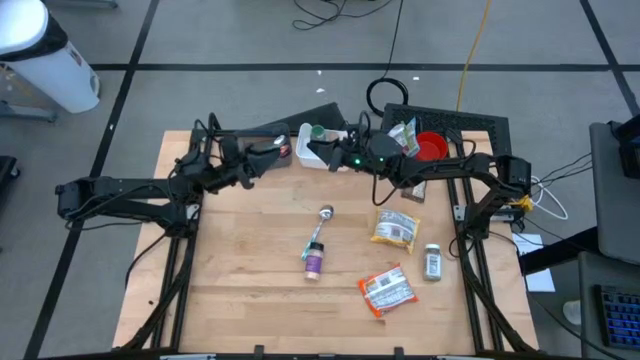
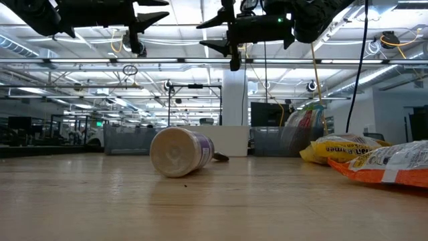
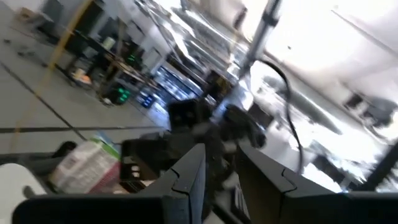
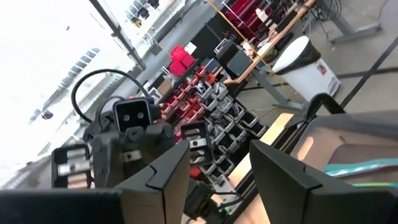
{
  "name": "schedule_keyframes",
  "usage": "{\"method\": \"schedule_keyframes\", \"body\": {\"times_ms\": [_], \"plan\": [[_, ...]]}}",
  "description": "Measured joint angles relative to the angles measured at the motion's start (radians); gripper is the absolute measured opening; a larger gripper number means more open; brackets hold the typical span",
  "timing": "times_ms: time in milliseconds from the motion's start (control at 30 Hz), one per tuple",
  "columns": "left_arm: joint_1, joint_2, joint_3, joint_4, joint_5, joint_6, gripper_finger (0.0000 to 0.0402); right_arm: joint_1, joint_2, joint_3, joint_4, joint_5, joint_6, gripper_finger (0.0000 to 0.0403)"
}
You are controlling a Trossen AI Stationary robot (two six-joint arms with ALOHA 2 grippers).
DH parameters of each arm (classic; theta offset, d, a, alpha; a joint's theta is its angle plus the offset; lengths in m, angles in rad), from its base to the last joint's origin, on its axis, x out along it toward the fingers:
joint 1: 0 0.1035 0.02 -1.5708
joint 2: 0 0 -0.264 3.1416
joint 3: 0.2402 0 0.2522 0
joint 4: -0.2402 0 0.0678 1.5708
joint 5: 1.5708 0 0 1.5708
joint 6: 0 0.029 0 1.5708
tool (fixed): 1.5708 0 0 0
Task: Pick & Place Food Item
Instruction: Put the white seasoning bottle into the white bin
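Both arms are raised above the table's far middle, their grippers facing each other. My left gripper (image 1: pixel 287 152) (image 3: pixel 221 171) has its fingers a little apart with nothing between them. My right gripper (image 1: pixel 323 152) (image 4: pixel 219 177) stands open and empty above a white container (image 1: pixel 312 140). Below them, flat on the wood, lie a yellow snack bag (image 1: pixel 393 228) (image 2: pixel 338 148), an orange snack bag (image 1: pixel 386 291) (image 2: pixel 388 164), and a purple bottle (image 1: pixel 314 260) (image 2: pixel 180 152) on its side with a spoon (image 1: pixel 324 216) beside it. A small jar (image 1: pixel 432 262) is at the right.
A red bowl (image 1: pixel 430 148) and a green-and-white bag (image 1: pixel 404 135) sit on a dark tray (image 1: pixel 480 125) at the far right. The left strip of the wooden table (image 1: pixel 230 280) is bare. A white bin (image 1: pixel 45 60) stands on the floor beyond the table.
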Motion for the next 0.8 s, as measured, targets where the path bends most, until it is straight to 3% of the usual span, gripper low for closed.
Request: {"method": "schedule_keyframes", "body": {"times_ms": [67, 200, 333, 500, 600, 800], "plan": [[0.000, 0.000, 0.000, -0.009, 0.061, 0.034, 0.0099, -0.001, 0.000, 0.000, 0.006, -0.014, 0.028, 0.0160], [-0.001, -0.001, 0.001, -0.103, 0.174, 0.153, 0.0099, -0.013, -0.010, 0.000, 0.059, -0.147, -0.046, 0.0160], [0.000, 0.000, 0.001, -0.231, 0.181, 0.139, 0.0099, -0.006, -0.061, 0.000, 0.045, -0.186, -0.134, 0.0156], [0.000, 0.000, 0.001, -0.267, 0.201, 0.135, 0.0099, 0.020, -0.173, 0.000, -0.149, -0.180, -0.342, 0.0153], [0.000, 0.000, 0.001, -0.267, 0.209, 0.161, 0.0099, 0.052, -0.257, 0.000, -0.315, -0.108, -0.459, 0.0153], [0.000, 0.000, 0.001, -0.270, 0.212, 0.194, 0.0099, 0.154, -0.402, 0.000, -0.609, 0.151, -0.637, 0.0153]]}}
